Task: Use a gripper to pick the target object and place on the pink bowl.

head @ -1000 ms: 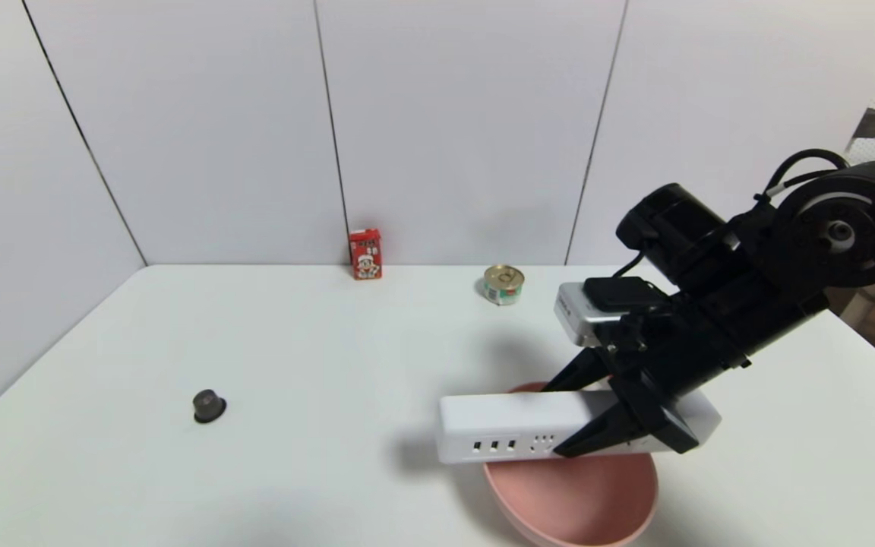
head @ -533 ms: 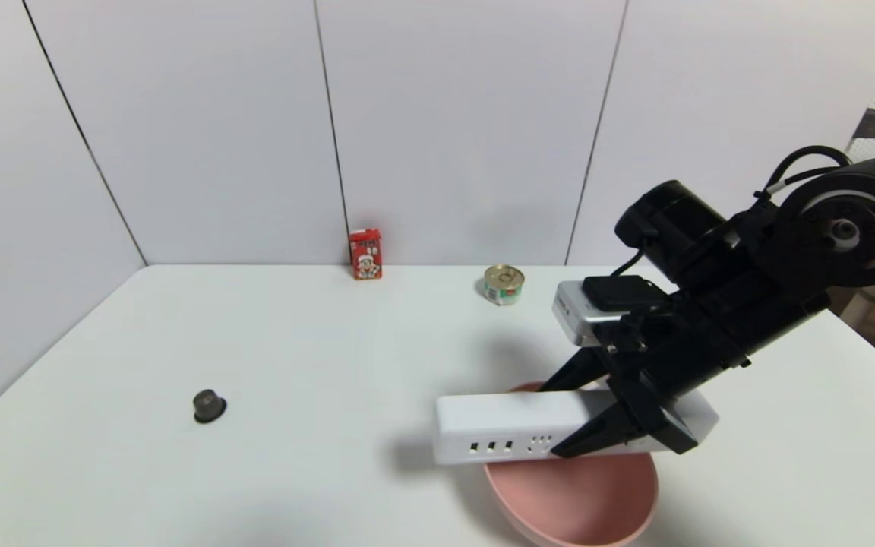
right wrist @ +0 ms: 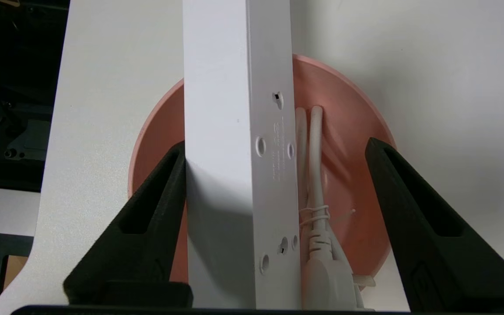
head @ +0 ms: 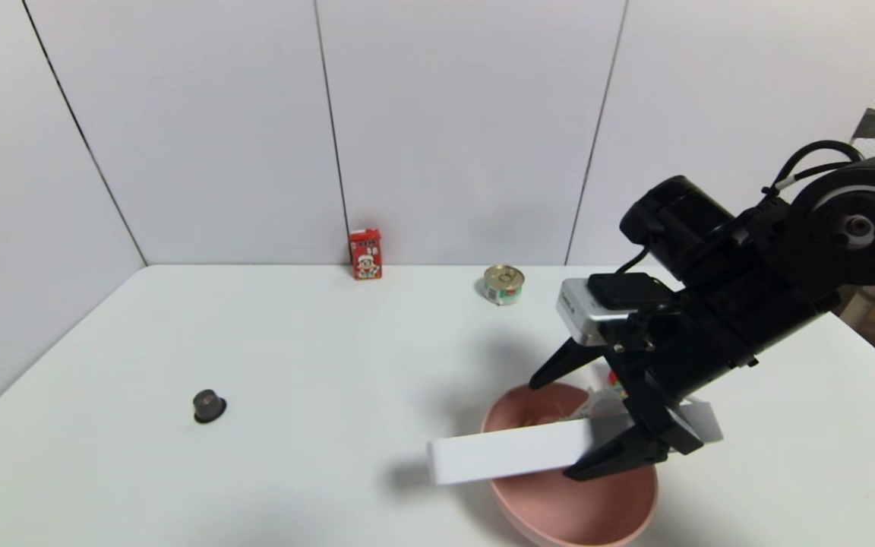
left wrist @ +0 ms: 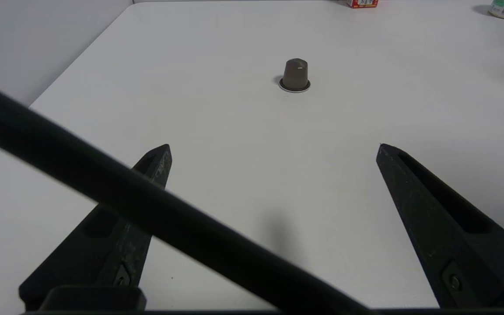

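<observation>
You see the right gripper (head: 555,425) above the pink bowl (head: 551,509) with its fingers spread apart; one finger (right wrist: 155,205) touches the side of the white power strip (head: 506,453), the other stands clear. The strip lies across the bowl, underside up, both ends past the rim, and the arm hides its right part. Farther left a small dark capsule (head: 209,406) stands alone before the parked, open left gripper (left wrist: 274,148), and a can (head: 503,284) and a red carton (head: 365,254) stand near the wall.

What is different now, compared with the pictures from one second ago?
The right gripper opened its fingers and let go of the power strip, which dropped and rolled, its plain underside now up, across the pink bowl rim, cord inside. The arm stayed above the bowl. The left gripper, capsule, can and red carton did not move.
</observation>
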Controlling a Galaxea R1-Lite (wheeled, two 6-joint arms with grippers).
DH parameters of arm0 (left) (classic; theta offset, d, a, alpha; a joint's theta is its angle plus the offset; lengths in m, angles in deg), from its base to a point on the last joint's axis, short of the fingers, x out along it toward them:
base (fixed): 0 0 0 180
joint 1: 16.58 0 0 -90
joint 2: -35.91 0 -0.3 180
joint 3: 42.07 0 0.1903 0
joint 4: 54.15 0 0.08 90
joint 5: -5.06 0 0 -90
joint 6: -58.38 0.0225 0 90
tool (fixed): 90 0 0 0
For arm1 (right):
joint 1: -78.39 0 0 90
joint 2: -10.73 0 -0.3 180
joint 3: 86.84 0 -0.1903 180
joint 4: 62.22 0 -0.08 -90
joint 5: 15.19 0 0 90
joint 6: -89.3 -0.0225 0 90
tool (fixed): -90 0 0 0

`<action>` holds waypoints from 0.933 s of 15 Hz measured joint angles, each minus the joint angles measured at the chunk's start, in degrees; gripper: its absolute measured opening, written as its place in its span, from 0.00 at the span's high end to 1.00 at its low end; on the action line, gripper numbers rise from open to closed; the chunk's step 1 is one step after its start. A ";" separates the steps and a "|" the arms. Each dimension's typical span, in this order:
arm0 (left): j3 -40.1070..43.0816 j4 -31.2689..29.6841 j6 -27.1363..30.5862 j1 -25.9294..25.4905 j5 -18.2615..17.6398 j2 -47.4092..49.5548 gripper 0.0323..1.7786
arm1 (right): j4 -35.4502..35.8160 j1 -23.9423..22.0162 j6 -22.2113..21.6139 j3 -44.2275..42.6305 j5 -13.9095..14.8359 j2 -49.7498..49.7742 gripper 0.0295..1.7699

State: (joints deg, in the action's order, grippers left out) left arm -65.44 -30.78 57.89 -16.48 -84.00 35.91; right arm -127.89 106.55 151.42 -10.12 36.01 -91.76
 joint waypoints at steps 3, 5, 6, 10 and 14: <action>0.00 0.00 -0.02 -0.02 0.00 0.00 0.05 | -0.02 -0.60 -0.09 -0.40 0.02 0.54 0.17; 0.00 0.00 -0.02 0.00 -0.01 0.00 0.05 | -0.09 -1.21 -0.06 -1.29 0.07 0.72 0.14; 0.00 0.00 -0.04 0.00 -0.01 0.00 0.05 | -0.11 -1.57 -0.09 -1.62 0.07 0.73 0.12; 0.00 0.00 0.00 -0.02 0.00 0.00 0.05 | -0.20 -2.54 -0.09 -2.43 0.11 0.80 0.09; 0.00 0.00 -0.02 0.00 0.00 0.00 0.05 | -0.20 -2.76 -0.09 -3.22 0.09 0.59 0.07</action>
State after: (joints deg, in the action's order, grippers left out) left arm -65.44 -30.78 57.87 -16.48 -84.00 35.91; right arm -128.09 103.80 151.34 -13.33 36.10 -91.17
